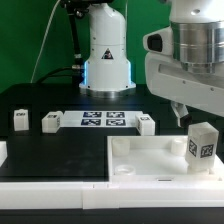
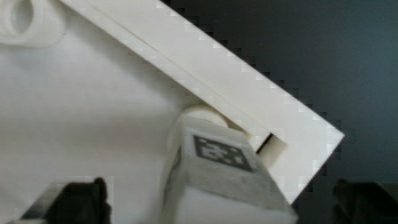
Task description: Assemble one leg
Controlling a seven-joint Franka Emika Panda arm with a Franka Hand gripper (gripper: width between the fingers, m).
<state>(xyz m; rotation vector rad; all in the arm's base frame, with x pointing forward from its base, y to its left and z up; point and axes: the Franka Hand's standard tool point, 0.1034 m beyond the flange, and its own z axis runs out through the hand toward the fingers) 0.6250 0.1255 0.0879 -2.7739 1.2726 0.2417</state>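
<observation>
A small white leg (image 1: 201,145) with a black-and-white tag stands upright on the right corner of the large white tabletop (image 1: 140,160), seen from the exterior view. My gripper (image 1: 184,114) hangs just above and a little behind it. In the wrist view the same leg (image 2: 224,160) rises from the tabletop's corner (image 2: 107,110). It sits between my two dark fingertips (image 2: 79,203), which stand wide apart and do not touch it. The gripper (image 2: 217,206) is open and holds nothing.
Three more small white legs stand on the black table: two at the exterior view's left (image 1: 20,119) (image 1: 52,122) and one by the tabletop's far edge (image 1: 145,124). The marker board (image 1: 103,120) lies between them. The robot base (image 1: 105,55) stands behind.
</observation>
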